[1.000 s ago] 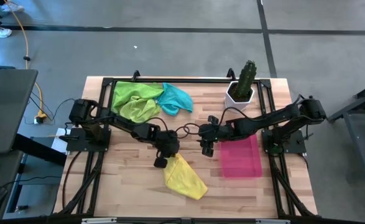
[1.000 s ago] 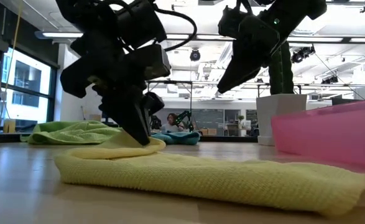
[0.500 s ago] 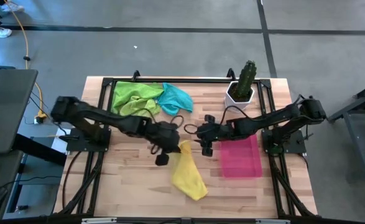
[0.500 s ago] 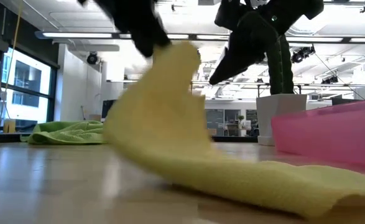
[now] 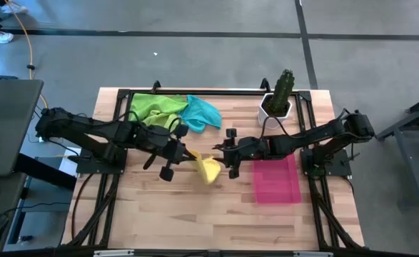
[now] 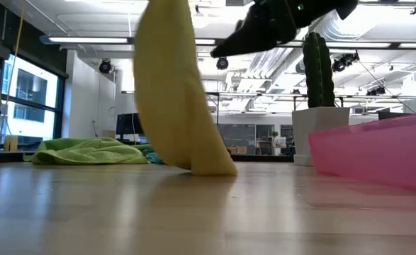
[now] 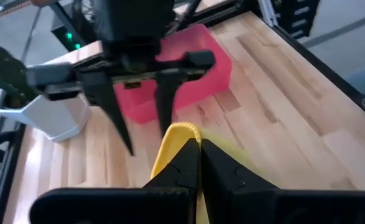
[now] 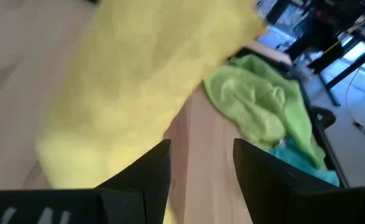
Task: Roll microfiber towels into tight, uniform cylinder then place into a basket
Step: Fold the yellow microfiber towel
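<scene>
- The left gripper [image 5: 188, 152] was pinched shut on a corner of the yellow towel [image 5: 209, 169], which hung from it above the middle of the table [image 5: 152, 214], its lowest fold apparently touching the wood in the low view.
- The right gripper [image 5: 225, 151] hovered just beside that towel with its fingers apart and nothing between them, on the side nearer the basket [image 5: 277, 182].
- The basket sat empty toward the table's right edge; the two green towels [image 5: 154, 114] and the teal towel [image 5: 203, 113] lay bunched at the far edge, left of the cactus pot [image 5: 275, 107].
- Risk: the towel hung from a single pinched corner, so it could slip free or settle crumpled instead of flat, which would spoil a tight, even roll.
- Risk: the two grippers were close together, so a careless reach by the right one might knock the cloth or the other fingers.
- The left wrist view showed the shut fingertips [image 7: 191, 163] with yellow cloth in between and the right gripper's spread fingers beyond, which the high view barely resolved.
- The low view alone showed the towel's hang and its likely contact with the wood.
</scene>
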### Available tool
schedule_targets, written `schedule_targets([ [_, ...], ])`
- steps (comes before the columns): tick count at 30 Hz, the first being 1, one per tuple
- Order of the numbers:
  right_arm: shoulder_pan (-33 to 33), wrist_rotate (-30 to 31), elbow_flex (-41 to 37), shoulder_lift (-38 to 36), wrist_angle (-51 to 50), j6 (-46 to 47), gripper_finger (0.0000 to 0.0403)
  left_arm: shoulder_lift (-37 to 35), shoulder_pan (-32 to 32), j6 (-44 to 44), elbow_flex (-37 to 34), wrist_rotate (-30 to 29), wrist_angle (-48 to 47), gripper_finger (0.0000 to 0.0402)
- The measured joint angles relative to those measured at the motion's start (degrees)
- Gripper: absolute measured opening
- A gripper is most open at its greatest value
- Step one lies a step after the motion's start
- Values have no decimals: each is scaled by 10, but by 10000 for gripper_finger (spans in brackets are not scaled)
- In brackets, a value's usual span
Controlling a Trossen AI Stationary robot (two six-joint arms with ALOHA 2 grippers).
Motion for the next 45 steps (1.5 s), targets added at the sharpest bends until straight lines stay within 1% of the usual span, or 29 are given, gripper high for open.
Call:
schedule_targets([
  [2,-1,0,0,0,9,-1,165,7,0,-5,0,-6,10,0],
  [3,-1,0,0,0,10,-1,165,14,0,-14,0,-20,14,0],
  [7,2,2,0,0,10,3,165,40,1,-48,0,-110,50,0],
  [10,12,3,0,-8,11,5,165,48,1,-33,0,-168,53,0],
  [12,20,3,0,-18,11,5,165,53,0,-16,0,-185,55,0],
  [14,27,4,0,-30,11,5,165,54,0,-11,0,-184,53,0],
  [16,31,8,0,-42,11,5,165,53,0,-17,0,-164,59,0],
  [19,36,19,0,-60,15,5,165,53,0,-40,0,-109,60,0],
  [22,36,29,0,-72,17,5,165,53,0,-44,0,-24,46,0],
  [25,36,30,0,-78,16,5,165,53,0,-23,0,86,-9,0],
  [26,36,30,0,-78,15,5,165,53,-1,-13,0,105,-31,0],
  [27,37,29,0,-78,13,5,165,53,-3,-7,0,109,-51,0],
  [28,38,26,0,-78,10,5,165,53,-7,-3,0,95,-68,0],
  [29,38,18,0,-76,8,5,165,53,-10,-1,0,65,-81,0],
  [31,37,-1,0,-71,1,5,165,53,-16,3,0,-13,-92,0],
  [33,36,-12,-1,-63,2,5,165,53,-20,34,0,-72,-90,0],
  [34,36,-12,-1,-60,3,5,165,53,-21,57,0,-89,-88,0],
  [36,36,-13,-1,-53,3,12,165,53,-23,103,0,-102,-83,0],
  [38,36,-13,-1,-48,3,35,165,53,-24,127,0,-111,-75,0],
  [45,36,-13,-1,-24,3,89,165,53,-23,158,0,-130,-22,0],
])
